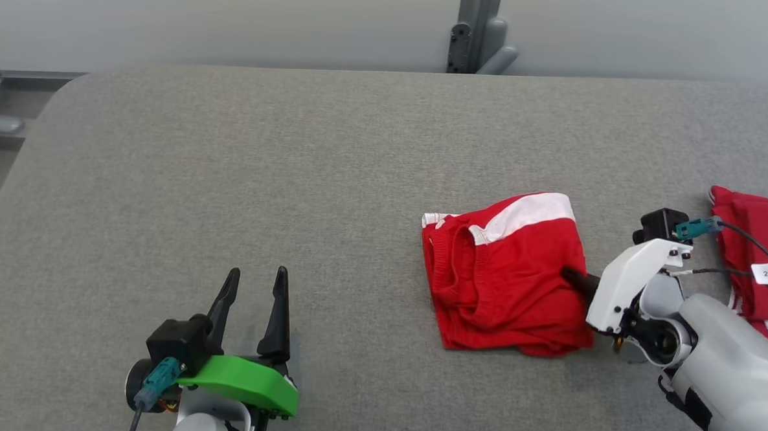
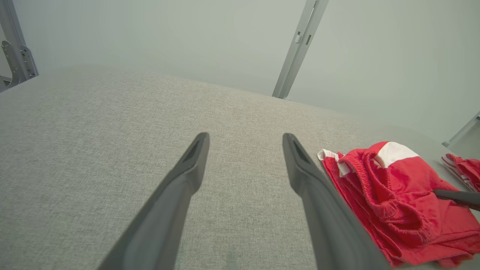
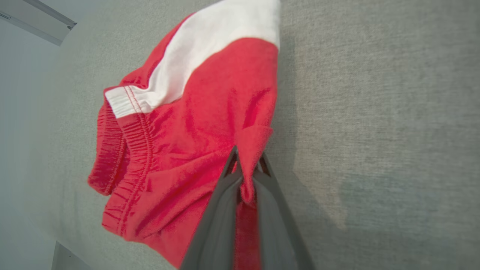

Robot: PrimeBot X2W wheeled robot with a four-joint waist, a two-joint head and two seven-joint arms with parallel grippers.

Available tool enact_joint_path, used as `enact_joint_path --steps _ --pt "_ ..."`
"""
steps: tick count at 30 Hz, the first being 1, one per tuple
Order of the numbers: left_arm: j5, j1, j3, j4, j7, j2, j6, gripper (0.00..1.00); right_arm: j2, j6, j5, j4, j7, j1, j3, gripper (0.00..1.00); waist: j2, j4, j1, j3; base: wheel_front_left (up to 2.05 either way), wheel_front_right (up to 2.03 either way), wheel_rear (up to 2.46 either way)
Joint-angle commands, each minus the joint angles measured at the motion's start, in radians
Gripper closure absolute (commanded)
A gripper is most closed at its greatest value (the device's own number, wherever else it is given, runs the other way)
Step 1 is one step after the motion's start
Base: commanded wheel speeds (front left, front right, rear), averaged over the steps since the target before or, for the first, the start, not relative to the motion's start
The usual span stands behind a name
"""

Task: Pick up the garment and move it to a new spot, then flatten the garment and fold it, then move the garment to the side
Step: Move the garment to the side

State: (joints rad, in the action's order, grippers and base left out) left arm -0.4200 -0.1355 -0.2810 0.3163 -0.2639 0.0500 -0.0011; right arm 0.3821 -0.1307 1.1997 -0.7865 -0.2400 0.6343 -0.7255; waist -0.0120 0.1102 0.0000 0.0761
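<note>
A folded red garment (image 1: pixel 504 279) with a white stripe and an elastic waistband lies right of centre on the grey table (image 1: pixel 295 173). My right gripper (image 1: pixel 572 275) reaches in from the right and is shut on the garment's right edge. In the right wrist view a pinch of red cloth sits between the fingers of that gripper (image 3: pixel 245 165). My left gripper (image 1: pixel 254 287) stands open near the table's front left, well apart from the garment (image 2: pixel 393 195). Its fingers (image 2: pixel 187 168) hold nothing.
Another red garment (image 1: pixel 755 251) with a white trim lies at the table's right edge, behind my right arm. A grey metal post (image 1: pixel 476 28) stands behind the table's far edge. The table's rounded left corner (image 1: pixel 72 88) drops to the floor.
</note>
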Motion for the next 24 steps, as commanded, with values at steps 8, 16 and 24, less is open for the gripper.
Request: enact_joint_path --steps 8,16,24 --pt "0.011 -0.037 -0.016 -0.018 0.001 0.002 0.004 0.0 0.067 0.0 -0.059 0.038 -0.027 0.075 0.002 1.0 0.012 -0.227 0.0 0.055 0.0 0.0 0.0" --pt "0.032 -0.083 -0.02 0.005 0.001 0.003 -0.012 0.0 0.046 0.0 -0.105 0.056 -0.033 0.133 0.01 1.0 0.012 -0.379 0.0 0.103 0.0 0.0 0.0" --pt "0.05 -0.109 -0.011 0.026 0.001 0.004 -0.027 0.0 0.011 0.0 -0.141 0.042 -0.009 0.157 0.034 1.0 0.012 -0.419 0.0 0.13 0.0 0.0 0.0"
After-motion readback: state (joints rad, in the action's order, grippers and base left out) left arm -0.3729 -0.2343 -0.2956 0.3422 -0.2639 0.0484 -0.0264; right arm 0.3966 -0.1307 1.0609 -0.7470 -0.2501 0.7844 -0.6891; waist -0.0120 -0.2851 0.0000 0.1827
